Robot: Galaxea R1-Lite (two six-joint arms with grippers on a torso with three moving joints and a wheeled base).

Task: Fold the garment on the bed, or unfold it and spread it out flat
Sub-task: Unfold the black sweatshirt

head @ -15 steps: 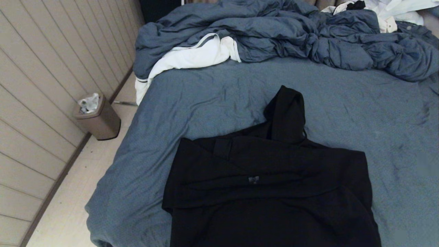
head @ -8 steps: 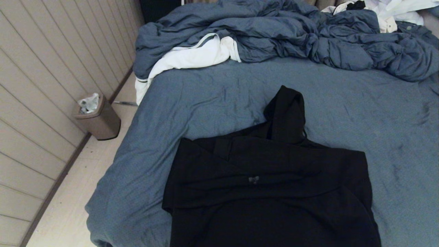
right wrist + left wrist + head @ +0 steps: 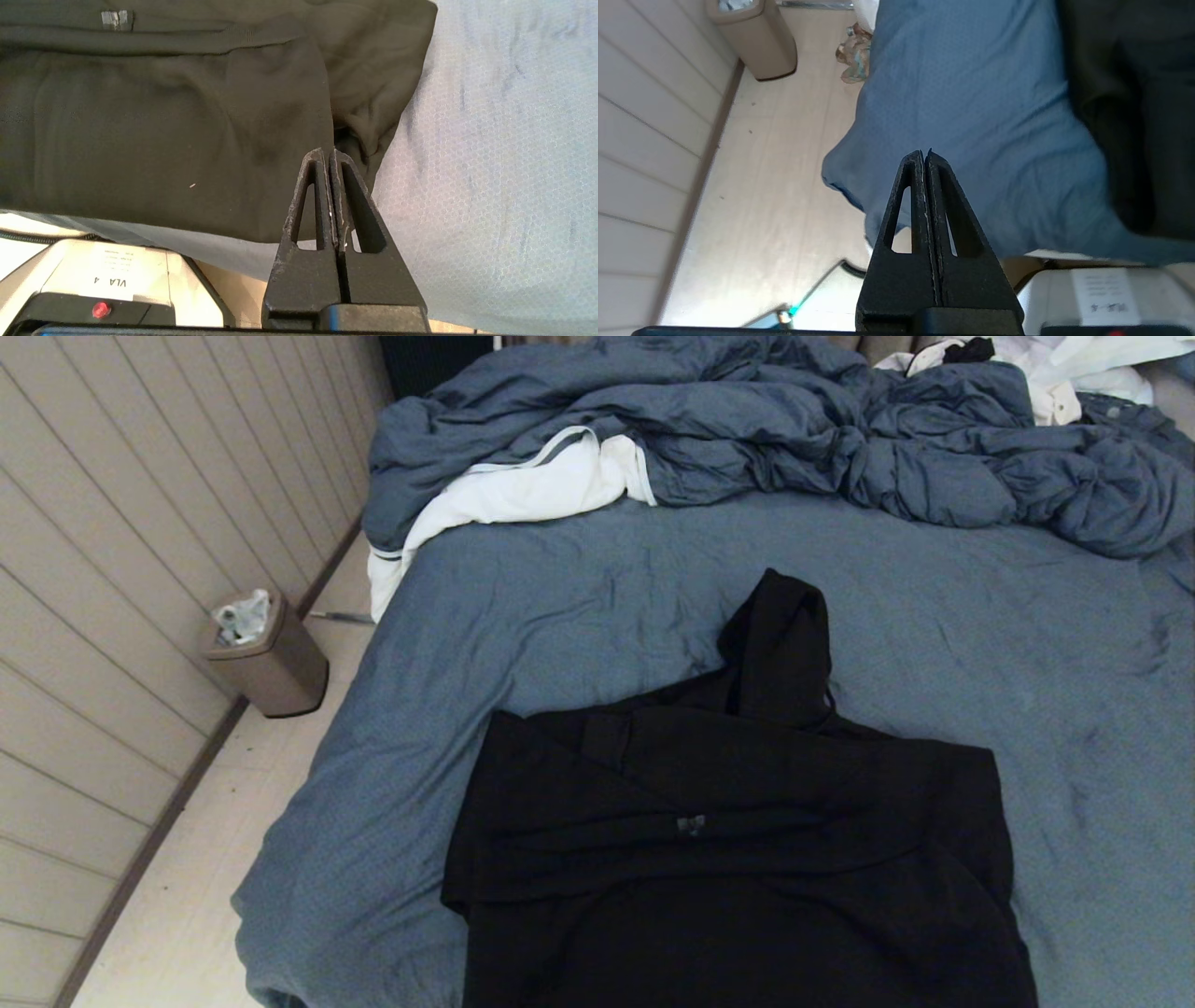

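The left gripper [image 3: 924,156] has its two black fingers pressed together with nothing between them; its wrist camera shows it above the near corner of the bed [image 3: 971,116], with pale floor beyond the edge. The right gripper [image 3: 327,154] is likewise closed and empty, its tips above the near edge of the hoodie [image 3: 163,130] where black cloth meets blue sheet. Neither gripper appears in the head view, so only the wrist cameras show them.

The head view gives what those close views cannot: most of the hoodie [image 3: 738,840] lies in the lower centre of the frame, sleeves folded across the body and the hood pointing up the frame. Across the top lies a rumpled duvet [image 3: 775,429], with a white cloth [image 3: 523,490] beneath its left end. A brown bin [image 3: 266,658] stands at centre left, by the panelled wall [image 3: 112,569]. The left wrist view also catches the bin [image 3: 756,37].
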